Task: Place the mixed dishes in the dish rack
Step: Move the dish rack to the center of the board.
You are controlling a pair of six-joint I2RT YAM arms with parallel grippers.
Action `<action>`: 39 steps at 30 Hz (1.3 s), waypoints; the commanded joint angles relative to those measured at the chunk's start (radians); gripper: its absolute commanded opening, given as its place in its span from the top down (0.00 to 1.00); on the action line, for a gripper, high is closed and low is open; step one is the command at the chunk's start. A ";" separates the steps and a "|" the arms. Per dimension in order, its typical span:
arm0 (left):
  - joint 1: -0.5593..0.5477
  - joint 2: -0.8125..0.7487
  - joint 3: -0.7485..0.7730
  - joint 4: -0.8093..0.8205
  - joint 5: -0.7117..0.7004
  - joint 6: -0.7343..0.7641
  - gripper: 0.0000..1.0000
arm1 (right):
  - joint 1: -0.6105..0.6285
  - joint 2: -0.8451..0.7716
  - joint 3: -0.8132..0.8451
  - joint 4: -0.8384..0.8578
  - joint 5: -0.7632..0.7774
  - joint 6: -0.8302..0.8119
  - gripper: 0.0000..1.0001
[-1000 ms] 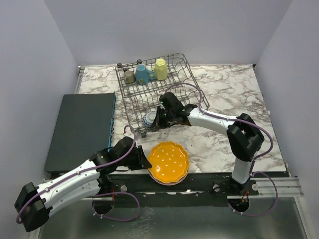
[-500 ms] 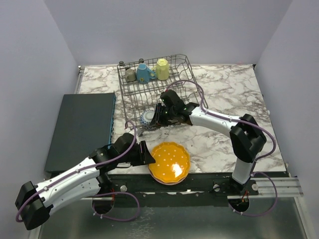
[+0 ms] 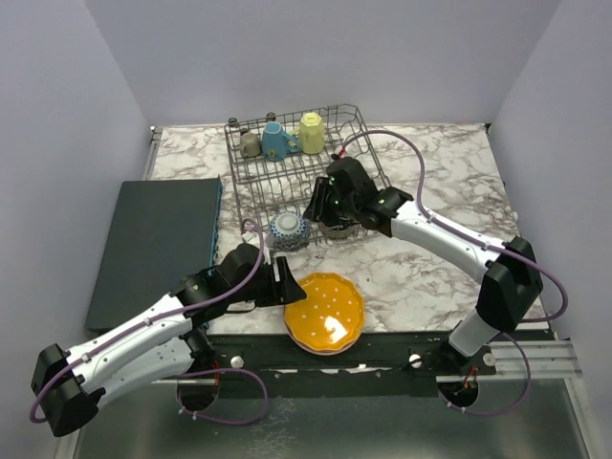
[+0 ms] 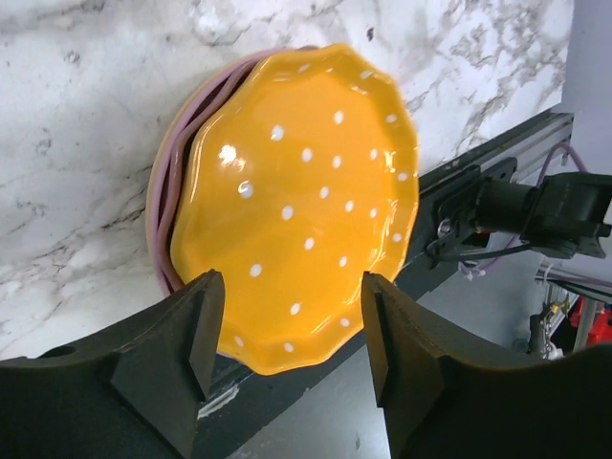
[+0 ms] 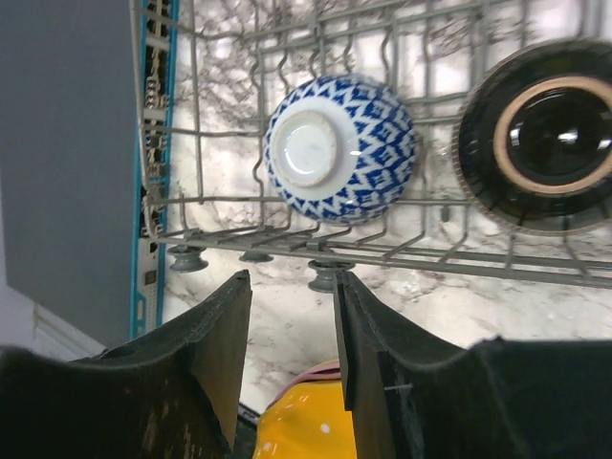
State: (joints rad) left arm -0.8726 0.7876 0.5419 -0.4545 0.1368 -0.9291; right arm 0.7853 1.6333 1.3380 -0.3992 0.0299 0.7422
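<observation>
Orange glaze fills the gap between the fingers of your left hand point(image 4: 287, 287), which stand well apart with nothing in them, hovering at the left edge of the scalloped orange plate point(image 4: 296, 191). That plate lies face up on a pink plate point(image 4: 164, 191). The pair sits at the very front of the counter point(image 4: 76, 105), with the orange rim reaching out over the dark frame rail point(image 4: 449, 206). Your chief risk is there: a flat, glossy plate offers only a thin lip, so if you close on it shallowly it may slip out as you lift. Any sideways shove from a fingertip could also slide the stack toward the drop. Watch too that you pinch one rim, not both, or the pink plate may come up partway and fall back. Further out, your right hand point(image 5: 292, 287) hangs over the near end of the dish rack point(image 3: 277, 186), its fingers also parted and empty. It is above the brown bowl, with the upturned blue-and-white bowl point(image 5: 339, 148) just beside that. Descend carelessly and a finger could catch a wire or knock either bowl. The mugs point(image 3: 277, 141) stand at the rack's far end, well apart from both hands. When the plate travels to the rack, the two arms will likely share the same space, so a collision is possible unless the right one clears first.
</observation>
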 commanded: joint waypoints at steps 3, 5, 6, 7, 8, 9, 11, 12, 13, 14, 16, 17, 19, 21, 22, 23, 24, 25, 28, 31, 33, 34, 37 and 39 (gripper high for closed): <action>-0.004 0.011 0.160 -0.079 -0.128 0.087 0.28 | -0.028 -0.057 0.067 -0.149 0.205 -0.105 0.52; -0.003 0.022 0.216 -0.118 -0.175 0.120 0.24 | -0.058 -0.076 0.067 -0.158 0.209 -0.130 0.52; -0.003 0.029 0.246 -0.136 -0.191 0.140 0.22 | -0.074 -0.088 0.069 -0.164 0.208 -0.147 0.52; -0.002 0.038 0.270 -0.151 -0.207 0.154 0.19 | -0.089 -0.097 0.069 -0.167 0.205 -0.162 0.52; -0.003 0.047 0.299 -0.168 -0.222 0.174 0.16 | -0.108 -0.106 0.070 -0.171 0.199 -0.184 0.52; 0.000 0.056 0.324 -0.183 -0.238 0.189 0.14 | -0.124 -0.110 0.073 -0.179 0.194 -0.202 0.51; 0.003 0.078 0.380 -0.213 -0.267 0.222 0.12 | -0.160 -0.119 0.075 -0.190 0.186 -0.233 0.51; 0.004 0.091 0.409 -0.229 -0.283 0.239 0.11 | -0.188 -0.121 0.072 -0.191 0.177 -0.245 0.49; 0.006 0.103 0.432 -0.241 -0.295 0.258 0.11 | -0.212 -0.124 0.068 -0.191 0.161 -0.261 0.48; 0.011 0.118 0.460 -0.258 -0.313 0.270 0.09 | -0.242 -0.125 0.065 -0.191 0.145 -0.272 0.48; 0.023 0.154 0.514 -0.303 -0.348 0.294 0.08 | -0.296 -0.126 0.061 -0.198 0.132 -0.290 0.47; 0.034 0.172 0.543 -0.328 -0.357 0.309 0.07 | -0.318 -0.124 0.061 -0.202 0.132 -0.301 0.47; 0.070 0.207 0.585 -0.358 -0.365 0.337 0.07 | -0.353 -0.121 0.055 -0.201 0.140 -0.325 0.47; 0.134 0.236 0.611 -0.369 -0.343 0.370 0.08 | -0.396 -0.113 0.045 -0.189 0.146 -0.338 0.45; 0.183 0.247 0.619 -0.369 -0.313 0.389 0.07 | -0.418 -0.104 0.043 -0.186 0.128 -0.343 0.45; 0.225 0.260 0.626 -0.369 -0.287 0.406 0.07 | -0.444 -0.096 0.042 -0.183 0.101 -0.349 0.45; 0.273 0.270 0.630 -0.366 -0.258 0.430 0.07 | -0.466 -0.086 0.041 -0.182 0.086 -0.357 0.45; 0.311 0.283 0.631 -0.365 -0.244 0.448 0.08 | -0.479 -0.074 0.041 -0.178 0.074 -0.364 0.45; 0.407 0.314 0.633 -0.361 -0.215 0.486 0.08 | -0.518 -0.043 0.049 -0.171 0.030 -0.393 0.45; 0.483 0.342 0.634 -0.352 -0.192 0.502 0.07 | -0.548 -0.010 0.058 -0.164 -0.021 -0.416 0.45; 0.526 0.362 0.632 -0.341 -0.189 0.503 0.07 | -0.564 0.013 0.064 -0.158 -0.057 -0.426 0.44; 0.543 0.373 0.633 -0.338 -0.190 0.498 0.07 | -0.573 0.023 0.066 -0.152 -0.067 -0.430 0.45; 0.588 0.413 0.625 -0.316 -0.187 0.482 0.08 | -0.587 0.055 0.069 -0.141 -0.086 -0.441 0.44; 0.603 0.446 0.618 -0.303 -0.178 0.472 0.08 | -0.593 0.075 0.072 -0.136 -0.088 -0.443 0.44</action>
State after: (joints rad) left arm -0.3080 1.1812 1.1503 -0.7891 -0.0811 -0.4591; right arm 0.2066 1.6707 1.3865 -0.5640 -0.0002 0.3332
